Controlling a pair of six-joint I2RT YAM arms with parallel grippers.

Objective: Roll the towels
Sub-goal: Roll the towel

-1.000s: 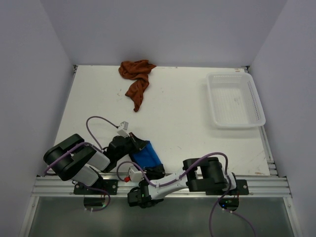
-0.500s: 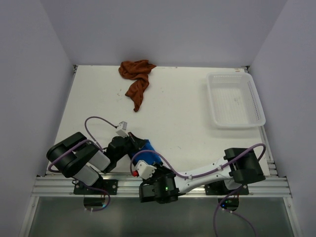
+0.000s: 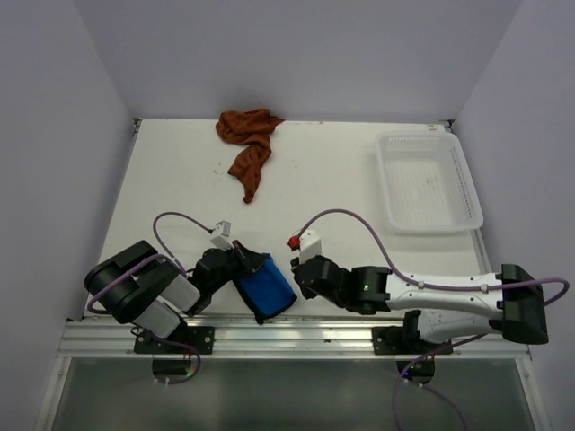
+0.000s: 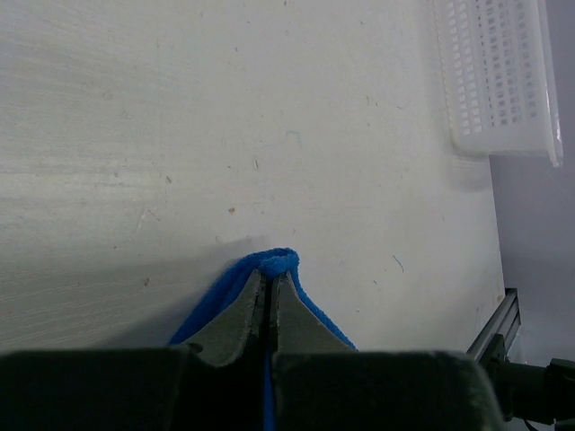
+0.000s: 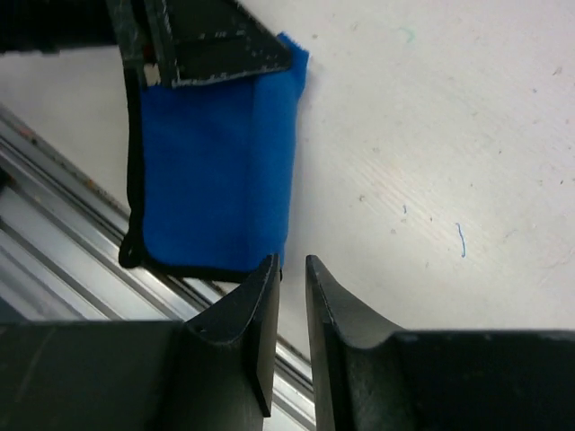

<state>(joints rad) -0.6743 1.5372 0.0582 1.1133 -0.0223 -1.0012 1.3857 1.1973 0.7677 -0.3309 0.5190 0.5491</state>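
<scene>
The folded blue towel lies at the table's near edge, its black-edged end toward the rail. My left gripper is shut on the towel's far corner; the left wrist view shows blue cloth pinched between the closed fingertips. My right gripper sits just right of the blue towel, low over the table. In the right wrist view its jaws stand a narrow gap apart with nothing between them, beside the towel's near right corner. The rust-brown towel lies crumpled at the far edge.
A white mesh basket stands at the right rear, also seen in the left wrist view. The aluminium rail runs along the near edge just below the blue towel. Walls close in the table on three sides.
My right arm has swung out from over the near rail and stretched across to the blue towel's right side, its jaws widening then narrowing. The left gripper kept its hold.
</scene>
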